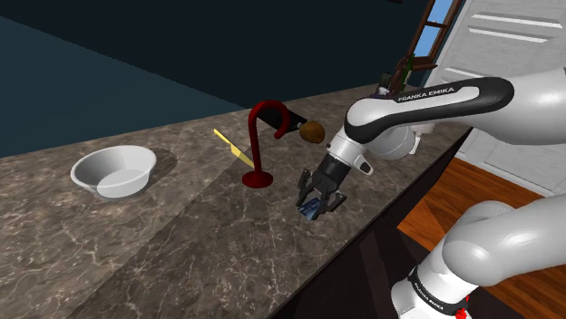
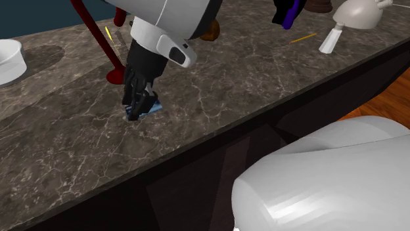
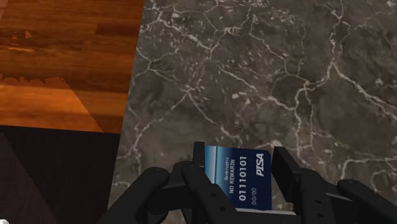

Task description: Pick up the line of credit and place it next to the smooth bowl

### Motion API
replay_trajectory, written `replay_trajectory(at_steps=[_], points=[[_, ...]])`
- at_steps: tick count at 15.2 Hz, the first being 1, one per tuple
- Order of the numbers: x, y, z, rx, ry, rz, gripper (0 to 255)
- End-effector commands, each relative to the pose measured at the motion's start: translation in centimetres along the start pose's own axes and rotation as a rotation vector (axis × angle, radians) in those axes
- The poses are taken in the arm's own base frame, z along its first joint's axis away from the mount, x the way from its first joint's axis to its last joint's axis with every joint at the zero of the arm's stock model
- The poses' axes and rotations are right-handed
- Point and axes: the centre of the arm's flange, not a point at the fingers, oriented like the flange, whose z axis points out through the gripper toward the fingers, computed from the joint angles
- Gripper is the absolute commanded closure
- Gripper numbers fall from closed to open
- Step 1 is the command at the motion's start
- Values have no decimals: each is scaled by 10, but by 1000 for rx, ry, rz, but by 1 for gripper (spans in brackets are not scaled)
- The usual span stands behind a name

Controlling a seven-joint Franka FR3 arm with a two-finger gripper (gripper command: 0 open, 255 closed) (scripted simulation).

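Black hand (image 3: 240,168) apparently around blue card (image 3: 245,183)

The black gripper (image 2: 136,111) was recorded low over the dark marbled countertop (image 2: 217,85), pointing down. A blue card (image 2: 153,107) was seen at its fingertips, at or just above the surface. A dark red stand (image 2: 100,44) was noted just behind the gripper. A white bowl (image 2: 9,60) was logged at the picture's left edge, well apart from the card.

Card (image 3: 240,178): dark blue, pale band, white lettering; countertop (image 1: 136,245): brown-grey marble, white veining; bowl (image 1: 113,170): plain white; hooked stand (image 1: 258,178): dark red; gripper (image 1: 315,205): black; floor (image 3: 57,57): orange-brown wood planks.
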Motion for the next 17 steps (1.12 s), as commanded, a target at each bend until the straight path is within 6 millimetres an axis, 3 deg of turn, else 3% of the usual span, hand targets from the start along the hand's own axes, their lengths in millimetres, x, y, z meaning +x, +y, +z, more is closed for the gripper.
replay_trajectory(at_steps=[1,17], points=[[-7,0,-9,-1,0,0,255],[-53,0,-79,-1,0,0,255]])
